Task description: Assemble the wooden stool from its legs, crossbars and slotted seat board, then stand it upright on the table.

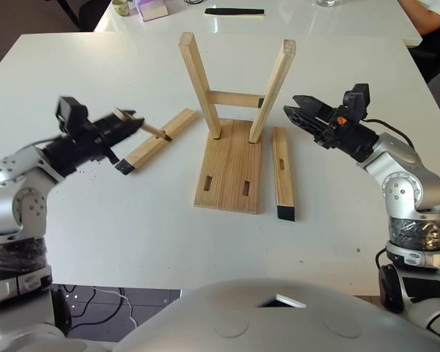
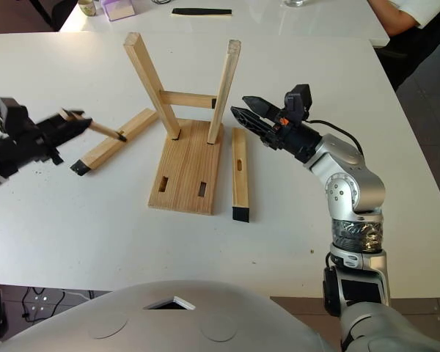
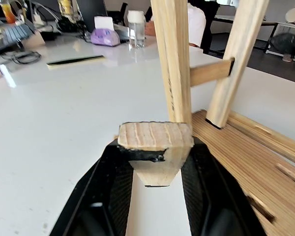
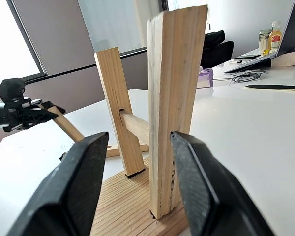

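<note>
The slotted seat board (image 1: pixel 231 167) lies flat mid-table. Two legs (image 1: pixel 199 84) (image 1: pixel 273 89) stand in its far slots, leaning apart and joined by a crossbar (image 1: pixel 235 98). One loose leg (image 1: pixel 281 172) lies along the board's right side. Another loose leg (image 1: pixel 160 139) lies to its left. My left gripper (image 1: pixel 134 125) is shut on a thin crossbar (image 3: pixel 156 140), whose far tip meets that left loose leg. My right gripper (image 1: pixel 291 106) hovers open just right of the right standing leg (image 4: pixel 174 98), fingers apart and not touching it.
A second white table behind holds a black strip (image 1: pixel 235 12), a purple box (image 1: pixel 152 9) and a jar. A person's sleeve shows at the far right corner. Bare tabletop lies in front of the board and at both sides.
</note>
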Tool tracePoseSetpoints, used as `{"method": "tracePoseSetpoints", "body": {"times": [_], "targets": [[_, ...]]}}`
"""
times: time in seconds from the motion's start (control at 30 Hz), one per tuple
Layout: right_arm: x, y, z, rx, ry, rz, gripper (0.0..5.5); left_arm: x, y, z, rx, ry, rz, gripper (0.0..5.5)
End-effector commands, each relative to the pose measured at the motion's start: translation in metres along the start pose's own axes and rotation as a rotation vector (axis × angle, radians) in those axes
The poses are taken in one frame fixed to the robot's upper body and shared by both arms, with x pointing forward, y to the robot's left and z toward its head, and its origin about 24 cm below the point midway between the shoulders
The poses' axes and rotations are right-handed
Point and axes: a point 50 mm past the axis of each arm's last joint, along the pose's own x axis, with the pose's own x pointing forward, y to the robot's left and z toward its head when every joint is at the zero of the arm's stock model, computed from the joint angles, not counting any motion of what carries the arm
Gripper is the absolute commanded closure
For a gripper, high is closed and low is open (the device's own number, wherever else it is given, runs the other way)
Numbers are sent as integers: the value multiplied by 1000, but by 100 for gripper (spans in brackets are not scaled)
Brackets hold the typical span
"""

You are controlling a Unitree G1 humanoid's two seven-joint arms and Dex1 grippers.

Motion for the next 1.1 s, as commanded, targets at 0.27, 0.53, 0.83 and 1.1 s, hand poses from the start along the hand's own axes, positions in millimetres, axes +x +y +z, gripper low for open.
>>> {"method": "tracePoseSetpoints", "body": {"times": [0.27,0.53,0.83,1.1], "targets": [[9,0,2,-8,-12,7,319,6,39,-31,71,203,44,420],[2,1,-3,9,-12,-10,319,-16,42,-38,69,252,62,420],[2,3,-4,24,-33,-33,319,-23,12,-45,-5,299,-96,420],[1,1,-5,35,-23,-44,319,7,-34,-1,16,110,-314,420]]}}
